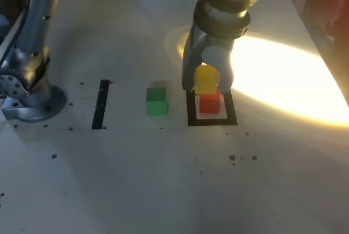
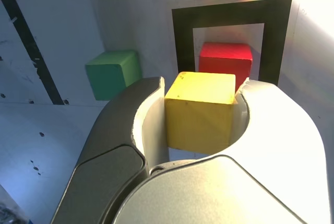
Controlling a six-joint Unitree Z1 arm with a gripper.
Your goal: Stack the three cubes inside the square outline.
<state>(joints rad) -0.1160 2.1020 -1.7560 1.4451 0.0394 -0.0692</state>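
My gripper [image 1: 207, 84] is shut on the yellow cube [image 1: 205, 79] [image 2: 201, 109], holding it just above the red cube [image 1: 210, 103] [image 2: 225, 63]. The red cube sits inside the square outline [image 1: 212, 120] [image 2: 229, 16] of black tape. Whether the yellow cube touches the red one, I cannot tell. In the wrist view both grey fingers [image 2: 146, 114] press the yellow cube's sides. The green cube [image 1: 156, 101] [image 2: 112, 73] rests on the table outside the outline, to the exterior view's left of it.
A straight black tape strip [image 1: 101, 103] [image 2: 28, 46] lies further to the exterior view's left of the green cube. The arm's grey base [image 1: 30, 95] stands at the exterior view's far left. Bright light falls on the white table [image 1: 283, 81] at the right.
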